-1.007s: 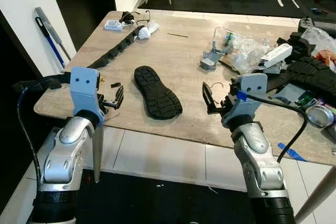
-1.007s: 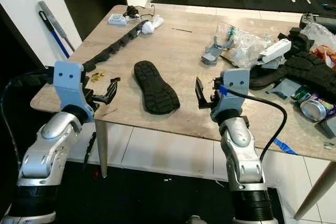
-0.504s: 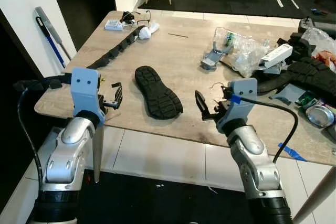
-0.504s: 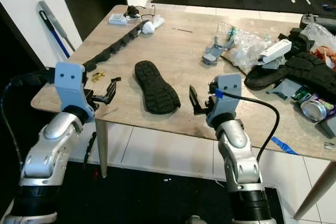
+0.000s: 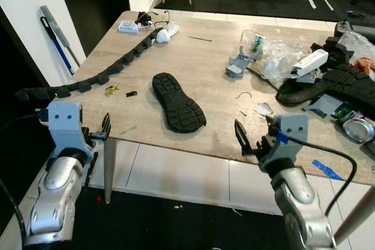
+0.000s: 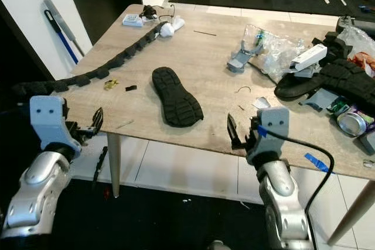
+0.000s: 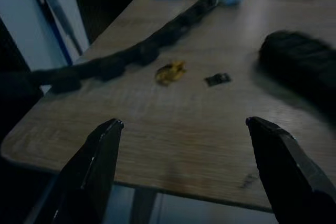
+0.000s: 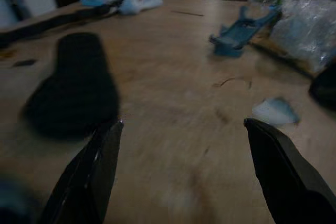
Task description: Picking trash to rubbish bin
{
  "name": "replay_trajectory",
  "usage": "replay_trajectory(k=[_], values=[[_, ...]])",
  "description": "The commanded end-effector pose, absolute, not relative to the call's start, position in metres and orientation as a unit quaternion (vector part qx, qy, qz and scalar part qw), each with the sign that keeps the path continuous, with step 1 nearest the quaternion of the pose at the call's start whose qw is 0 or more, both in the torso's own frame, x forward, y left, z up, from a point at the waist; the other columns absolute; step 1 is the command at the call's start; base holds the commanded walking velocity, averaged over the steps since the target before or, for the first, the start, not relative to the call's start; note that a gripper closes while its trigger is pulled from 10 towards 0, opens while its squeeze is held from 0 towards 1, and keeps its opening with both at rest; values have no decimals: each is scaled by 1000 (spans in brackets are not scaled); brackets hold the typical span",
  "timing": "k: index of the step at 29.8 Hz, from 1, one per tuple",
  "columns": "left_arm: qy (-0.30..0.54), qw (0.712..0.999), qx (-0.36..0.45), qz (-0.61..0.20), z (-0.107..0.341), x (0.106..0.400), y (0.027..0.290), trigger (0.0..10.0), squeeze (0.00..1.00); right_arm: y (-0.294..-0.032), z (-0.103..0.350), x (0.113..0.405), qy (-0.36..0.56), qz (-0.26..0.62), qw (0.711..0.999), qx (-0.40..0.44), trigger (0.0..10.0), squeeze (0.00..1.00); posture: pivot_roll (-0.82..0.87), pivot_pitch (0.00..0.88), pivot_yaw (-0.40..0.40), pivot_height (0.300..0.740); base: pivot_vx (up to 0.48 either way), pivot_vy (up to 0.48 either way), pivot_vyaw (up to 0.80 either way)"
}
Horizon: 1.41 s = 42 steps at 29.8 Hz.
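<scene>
No writing is readable. The black shoe sole (image 5: 178, 102) lies mid-table (image 5: 199, 62). Both claws, left gripper (image 7: 184, 174) and right gripper (image 8: 181, 171), gape wide and empty, having drawn back to the near edge since earlier.

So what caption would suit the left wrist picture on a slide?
Open left gripper at the table edge, facing a yellow scrap and a black shoe sole.

No readable text anywhere on the table's clutter.
The white box (image 5: 309, 61) among the plastic wrapping, the blue-and-white pack (image 5: 126, 27) at the far corner and the can (image 5: 357, 129) at the right edge may carry print, but it is too small and blurred to read.
</scene>
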<state>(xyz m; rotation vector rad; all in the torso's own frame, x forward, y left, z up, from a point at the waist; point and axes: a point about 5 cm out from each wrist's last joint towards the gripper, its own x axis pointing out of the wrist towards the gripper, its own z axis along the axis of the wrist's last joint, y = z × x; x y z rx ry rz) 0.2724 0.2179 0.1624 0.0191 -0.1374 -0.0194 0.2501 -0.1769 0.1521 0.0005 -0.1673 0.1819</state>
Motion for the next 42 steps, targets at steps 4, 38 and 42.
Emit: replay_trajectory(k=[4, 38, 42], values=[[-50, 999, 5, -18, 146, 258, 218, 10000, 0, -177, 144, 227, -70, 111, 991, -8, 10000, 0, 2, 128, 22, 740, 0, 0, 0], [161, 985, 55, -36, 42, 248, 216, 10000, 0, -192, 4, 209, 233, 88, 968, 43, 10000, 0, 11, 111, 26, 740, 0, 0, 0], [201, 976, 72, -38, 26, 257, 215, 10000, 0, -193, -17, 213, 276, 72, 958, 40, 10000, 0, 16, 107, 22, 740, 0, 0, 0]])
